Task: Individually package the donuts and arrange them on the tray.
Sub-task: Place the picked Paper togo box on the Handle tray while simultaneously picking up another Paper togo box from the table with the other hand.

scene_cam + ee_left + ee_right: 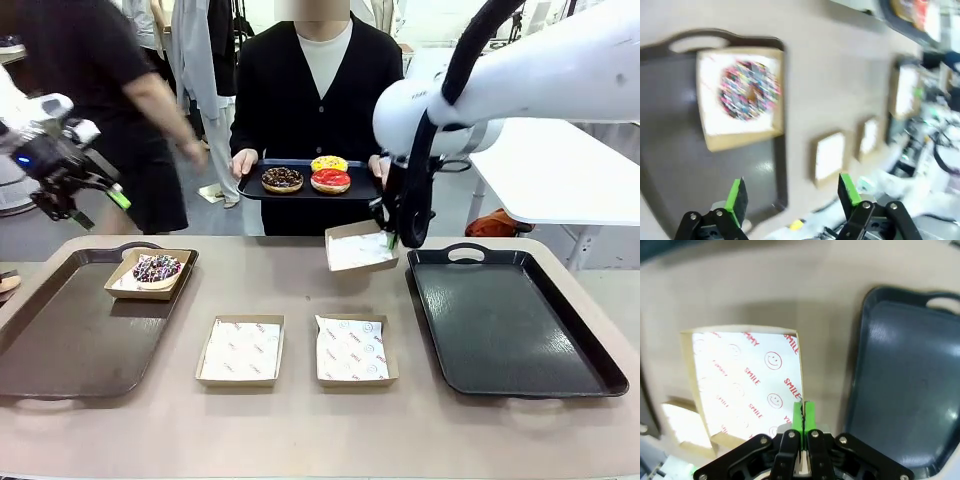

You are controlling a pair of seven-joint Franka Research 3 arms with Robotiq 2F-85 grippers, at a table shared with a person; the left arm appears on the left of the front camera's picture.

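Donuts (330,181), three of them, wait on the person's tray (250,187); the sprinkled donut (157,267) sits boxed on the left tray (50,350). Right jaws clench an empty box (358,250) above the worktop (300,290); left jaws hang released. Two more boxes (240,350) lie unfilled.

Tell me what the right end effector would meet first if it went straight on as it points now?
Holding the box by its edge, the right end effector would probably meet the bare table just beside the right tray; depth is unclear.
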